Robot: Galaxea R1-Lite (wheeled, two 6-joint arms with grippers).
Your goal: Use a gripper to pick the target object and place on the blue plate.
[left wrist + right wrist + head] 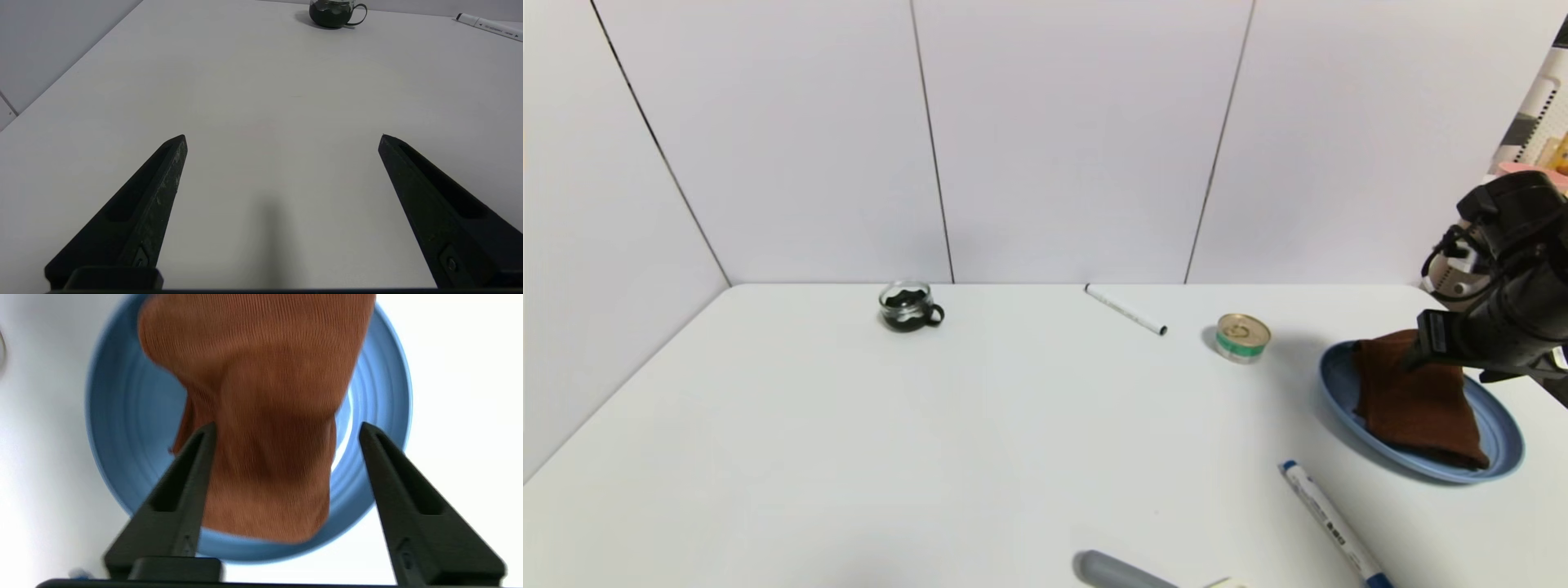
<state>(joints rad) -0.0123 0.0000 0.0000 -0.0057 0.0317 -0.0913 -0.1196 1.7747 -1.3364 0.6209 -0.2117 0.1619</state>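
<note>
Dark brown folded terry towel (1421,408) lay within the round light-blue plastic plate (1507,441). The right wrist view showed the black right hand (288,426) wide open over it, holding nothing; the head view hid the spread. The left wrist view alone revealed the left hand (282,136), open and empty above the white desk (1013,425). A green-banded, gold-topped tin (1242,338) stood near the plate.

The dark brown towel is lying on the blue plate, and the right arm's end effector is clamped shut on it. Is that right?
Not quite: the right end effector is open, its fingers spread wide apart, as the right wrist view shows. The brown towel is indeed lying on the blue plate.
</note>
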